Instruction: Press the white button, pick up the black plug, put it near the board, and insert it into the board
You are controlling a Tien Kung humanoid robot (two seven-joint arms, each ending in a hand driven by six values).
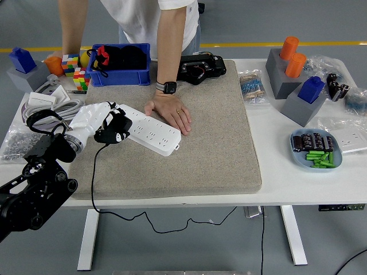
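Over the board's left end, the left hand (110,126) grips the black plug (116,132), fingers closed around it, while a person's hand (170,112) pins the white board (153,130) steady for insertion.

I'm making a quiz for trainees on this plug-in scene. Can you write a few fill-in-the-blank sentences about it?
1. The left hand holds a black ____.
2. A person's hand rests on the white ____ strip.
3. The strip lies on a grey ____.
4. The bin behind the strip is ____.

Missing words: plug; power; mat; blue
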